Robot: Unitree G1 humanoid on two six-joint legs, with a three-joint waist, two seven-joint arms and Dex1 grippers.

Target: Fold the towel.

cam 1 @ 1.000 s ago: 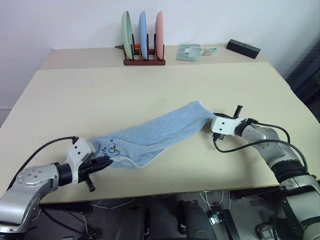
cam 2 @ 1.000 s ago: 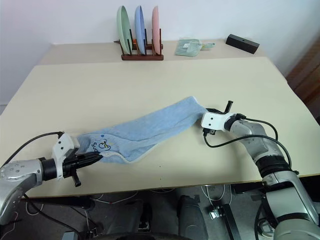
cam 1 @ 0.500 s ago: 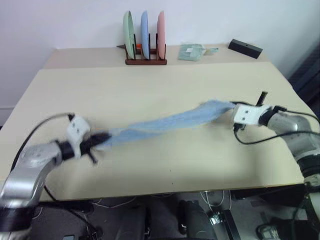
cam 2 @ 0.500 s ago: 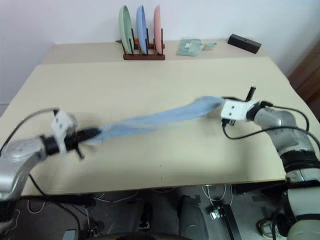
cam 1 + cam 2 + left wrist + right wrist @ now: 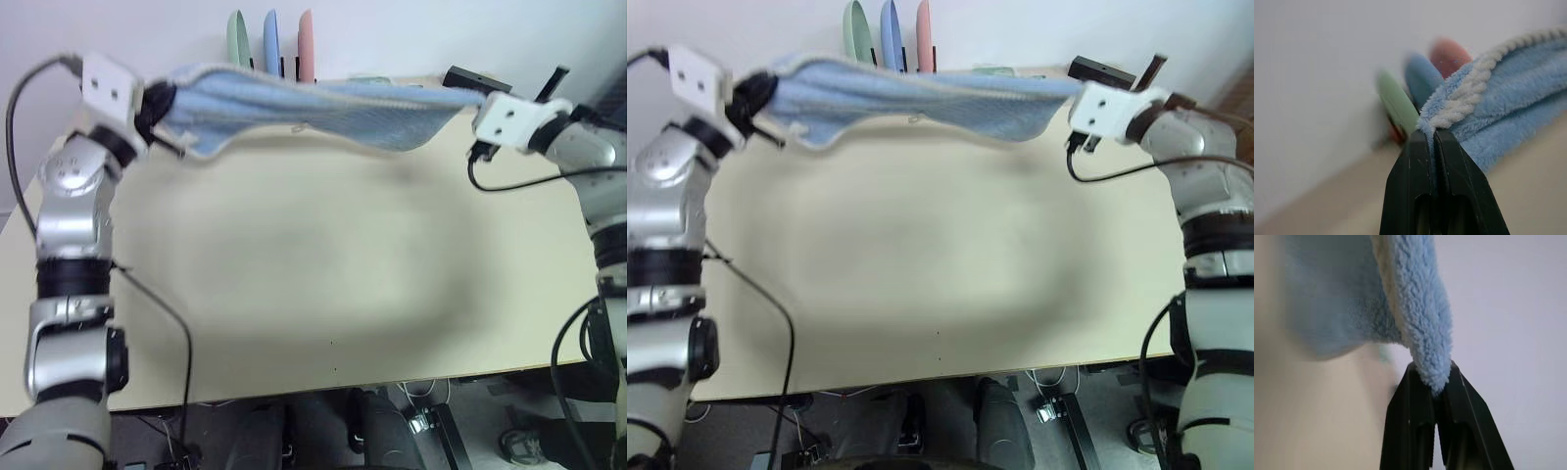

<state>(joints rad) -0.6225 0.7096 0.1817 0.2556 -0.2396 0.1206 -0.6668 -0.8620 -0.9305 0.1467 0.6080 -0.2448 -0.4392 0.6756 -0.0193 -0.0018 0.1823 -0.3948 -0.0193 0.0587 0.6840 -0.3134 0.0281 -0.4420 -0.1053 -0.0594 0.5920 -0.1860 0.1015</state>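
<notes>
Fingers (image 5: 1432,152) pinching towel (image 5: 323,106), 3 plates (image 5: 269,34) behind

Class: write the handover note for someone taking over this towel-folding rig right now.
Left gripper: shut on one end of the towel.
Right gripper: shut on the other end.
Towel: stretched between both grippers, held in the air above the table, sagging a little in the middle.
Done: both ends gripped, towel lifted.
Left: no fold made yet; lay it down and fold.
</notes>
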